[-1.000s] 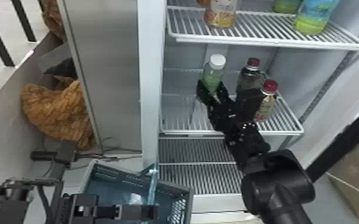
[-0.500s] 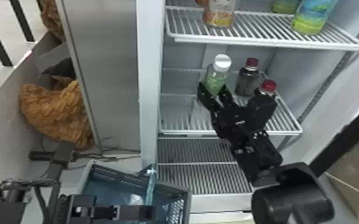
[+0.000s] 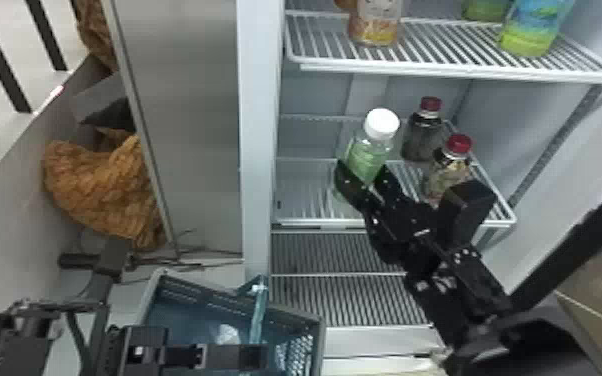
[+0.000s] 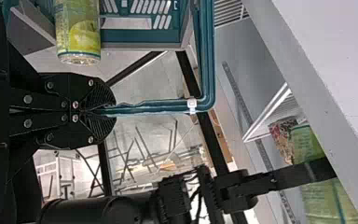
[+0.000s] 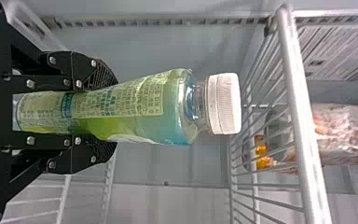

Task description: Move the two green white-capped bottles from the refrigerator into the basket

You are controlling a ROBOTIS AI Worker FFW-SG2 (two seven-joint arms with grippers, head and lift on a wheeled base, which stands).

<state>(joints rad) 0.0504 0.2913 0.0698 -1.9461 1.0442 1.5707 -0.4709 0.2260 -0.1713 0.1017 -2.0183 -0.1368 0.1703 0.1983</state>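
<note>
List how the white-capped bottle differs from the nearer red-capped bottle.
The white-capped bottle is tinted light green; the nearer red-capped bottle is darker, with a patterned label.
The white-capped bottle is gripped between the fingers of the right gripper; the red-capped bottle stands on the refrigerator shelf, ungripped.
Both have their caps on and are inside the refrigerator.
</note>
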